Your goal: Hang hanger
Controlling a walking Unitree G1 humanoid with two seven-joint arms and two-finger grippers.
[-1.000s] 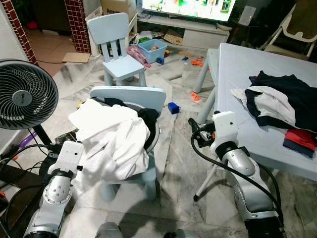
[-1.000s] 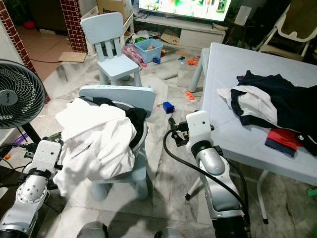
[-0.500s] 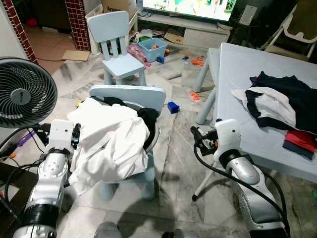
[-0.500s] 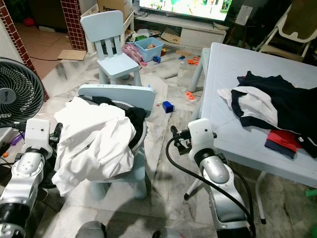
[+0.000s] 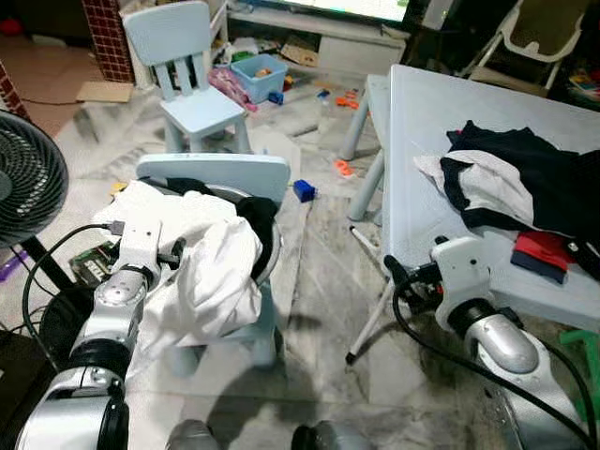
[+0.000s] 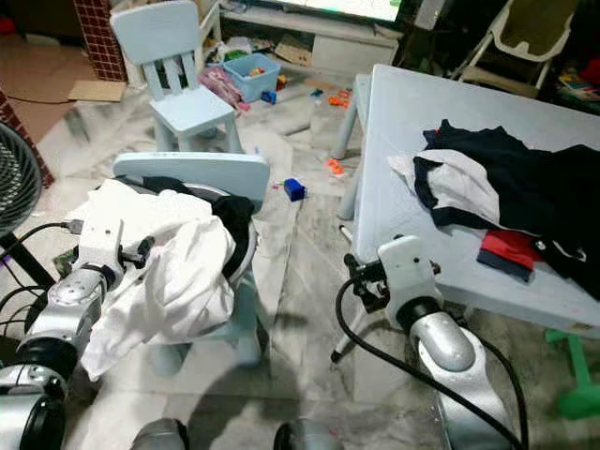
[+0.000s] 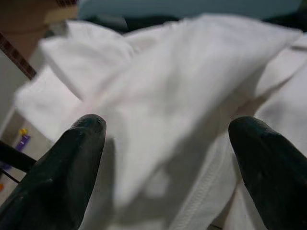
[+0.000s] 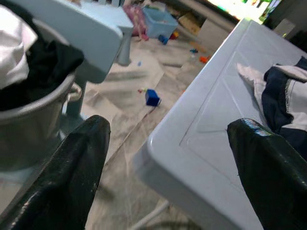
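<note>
Hanger: not discernible among the laundry. Left tool, fingers wide, pressed up to white garment heaped on near blue chair. Right tool, fingers wide, beside tabletop near-left corner. Dark clothes far right.

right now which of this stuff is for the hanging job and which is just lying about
For the job:
- white garment heaped on the near chair
- left hand, open, right at that garment
- right hand, open, by the table edge

Lying about:
- fan
- far chair
- toy bin
- blue block
- clothes on the table
</note>
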